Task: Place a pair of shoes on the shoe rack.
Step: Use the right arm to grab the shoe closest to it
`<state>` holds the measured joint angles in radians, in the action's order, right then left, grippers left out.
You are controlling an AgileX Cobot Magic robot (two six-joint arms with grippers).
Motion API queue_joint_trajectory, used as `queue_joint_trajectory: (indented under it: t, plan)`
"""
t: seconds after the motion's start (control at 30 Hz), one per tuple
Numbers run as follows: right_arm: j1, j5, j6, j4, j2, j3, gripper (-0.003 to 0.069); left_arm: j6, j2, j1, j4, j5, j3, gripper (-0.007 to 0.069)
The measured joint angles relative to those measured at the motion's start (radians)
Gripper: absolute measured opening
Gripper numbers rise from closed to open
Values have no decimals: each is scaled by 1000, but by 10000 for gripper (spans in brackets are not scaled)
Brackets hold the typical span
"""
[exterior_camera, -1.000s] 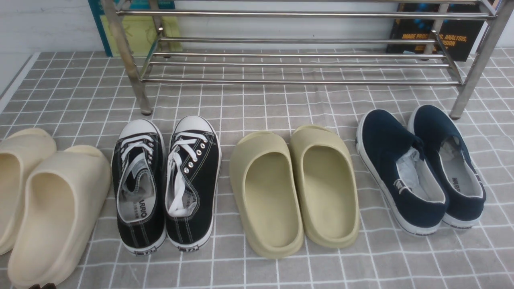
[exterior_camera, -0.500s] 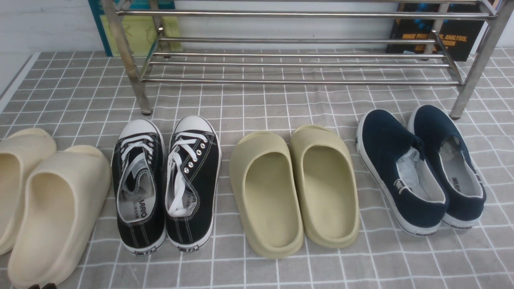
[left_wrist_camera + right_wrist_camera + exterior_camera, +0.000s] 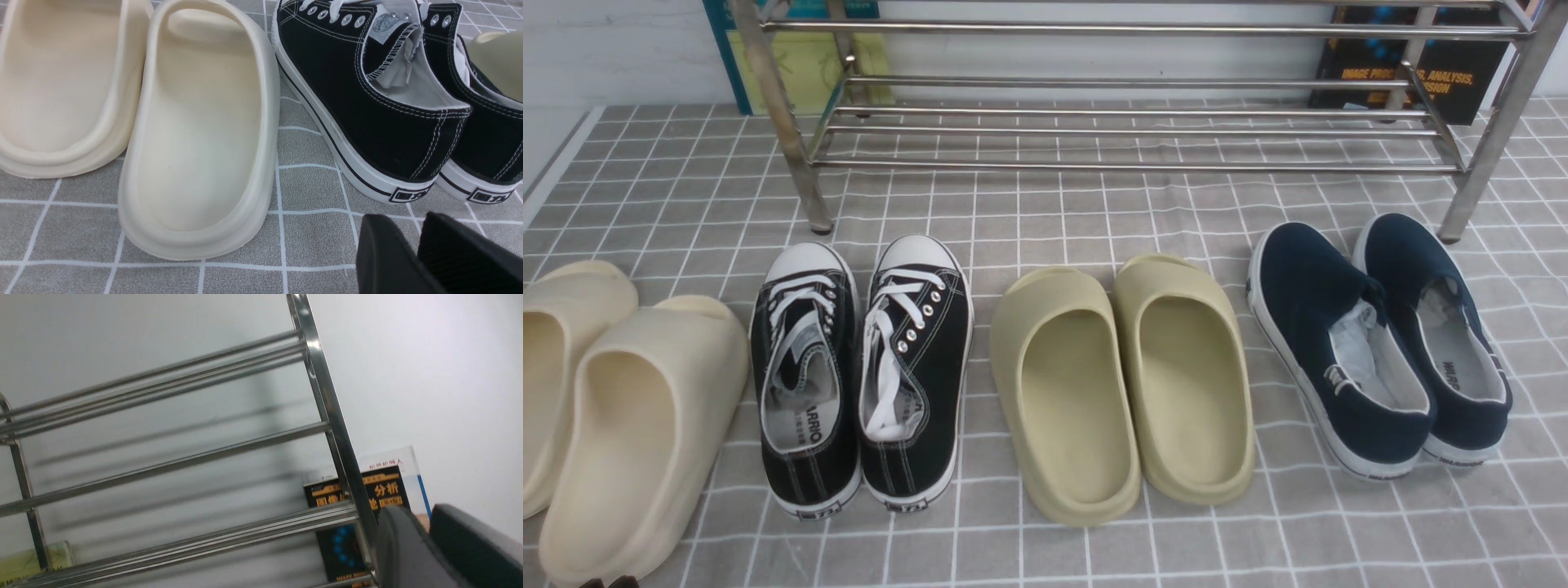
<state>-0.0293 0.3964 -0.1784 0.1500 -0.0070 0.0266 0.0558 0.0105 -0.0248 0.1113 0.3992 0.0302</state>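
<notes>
Front view, pair of shoes [image 3: 1380, 347] (navy slip-ons) on checked cloth [image 3: 1045, 212] at right of frame, toes near the shoe rack [image 3: 1135, 167] spanning the top, right gripper [image 3: 421, 517] fingers narrowly parted, empty, left gripper [image 3: 402, 228] opening cannot be told

Illumination is bright, even and diffuse in all views. In the front view the pair of shoes [image 3: 1307, 278] at the right of the frame casts only short, soft shadows on the checked cloth [image 3: 1045, 220], and focus is sharp to the edges. The steel bars of the shoe rack [image 3: 1135, 131] carry narrow specular highlights; in the right wrist view they throw faint, wide shadows on the white wall [image 3: 449, 375].
</notes>
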Motion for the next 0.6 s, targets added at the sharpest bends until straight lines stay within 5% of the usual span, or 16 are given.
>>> queue_joint_trajectory:
  t: [0.17,0.33,0.6]
  plan:
    - [0,-91,28,5,86,-85,118,0,0,0,0,0,0,155]
    - [0,-271,161,5,312,-330,8,0,0,0,0,0,0,165]
    - [14,-542,206,10,793,-658,5,0,0,0,0,0,0,173]
